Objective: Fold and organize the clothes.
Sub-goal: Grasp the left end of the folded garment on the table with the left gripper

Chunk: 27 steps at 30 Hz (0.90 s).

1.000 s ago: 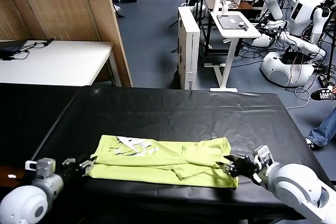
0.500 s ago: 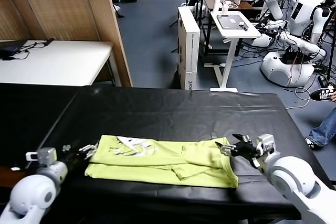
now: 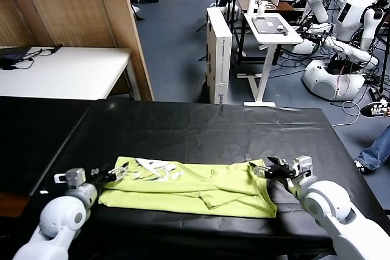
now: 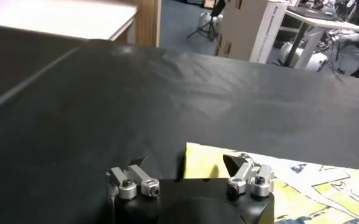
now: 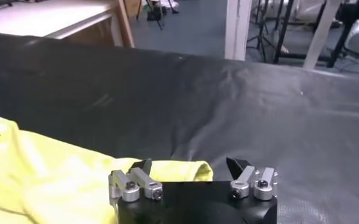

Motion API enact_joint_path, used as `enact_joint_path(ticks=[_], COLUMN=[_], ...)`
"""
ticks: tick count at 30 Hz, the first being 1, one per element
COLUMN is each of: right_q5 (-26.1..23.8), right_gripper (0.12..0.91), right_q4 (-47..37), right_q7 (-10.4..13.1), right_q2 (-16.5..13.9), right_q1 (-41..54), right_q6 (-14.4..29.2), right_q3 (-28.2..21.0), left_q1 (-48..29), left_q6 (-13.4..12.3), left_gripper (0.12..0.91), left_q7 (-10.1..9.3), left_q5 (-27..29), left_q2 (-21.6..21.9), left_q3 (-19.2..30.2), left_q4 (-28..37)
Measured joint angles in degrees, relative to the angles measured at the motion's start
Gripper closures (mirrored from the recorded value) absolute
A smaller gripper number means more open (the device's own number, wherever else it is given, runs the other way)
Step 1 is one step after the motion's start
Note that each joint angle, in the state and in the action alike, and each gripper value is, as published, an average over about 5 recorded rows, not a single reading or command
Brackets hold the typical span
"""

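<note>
We see the lime T-shirt (image 3: 194, 187) lying folded into a long band on the black table covering (image 3: 201, 129), lower centre of the head view. Left gripper (image 3: 116, 172) sits at the shirt's far-left corner, lower left of frame — jaws spread wide, nothing between them. Right gripper (image 3: 268, 169) hovers at the shirt's upper-right corner, jaws also apart and holding nothing. No containers on the table; a white box (image 3: 219, 53) stands on the floor behind.
</note>
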Motion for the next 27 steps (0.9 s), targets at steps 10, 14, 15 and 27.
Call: enact_joint_path(ticks=[10, 14, 15, 27], right_q5=[-0.6, -0.8, -0.9, -1.9], right_gripper=[0.557, 0.710, 0.744, 0.886], right_q4=[-1.1, -1.2, -1.2, -2.4], right_q7=[-0.5, -0.5, -0.5, 1.2], right_q2=[0.6, 0.9, 0.9, 2.7], right_q1=[0.3, 0.4, 0.4, 0.3], right_q6=[0.0, 0.1, 0.1, 2.8], right_q3=[-0.2, -0.4, -0.4, -0.5], left_q1=[-1.5, -1.6, -1.7, -2.1], left_q6=[-0.6, -0.8, -0.9, -2.2], left_gripper=[0.149, 0.265, 0.315, 0.879], left_q7=[0.51, 1.35, 1.45, 1.56], left_q5=[0.2, 0.0, -0.1, 1.0], left_q2=[-0.4, -0.4, -0.4, -0.7], left_q3=[0.9, 1.1, 1.2, 1.8], left_q4=[1.8, 1.7, 1.7, 1.8])
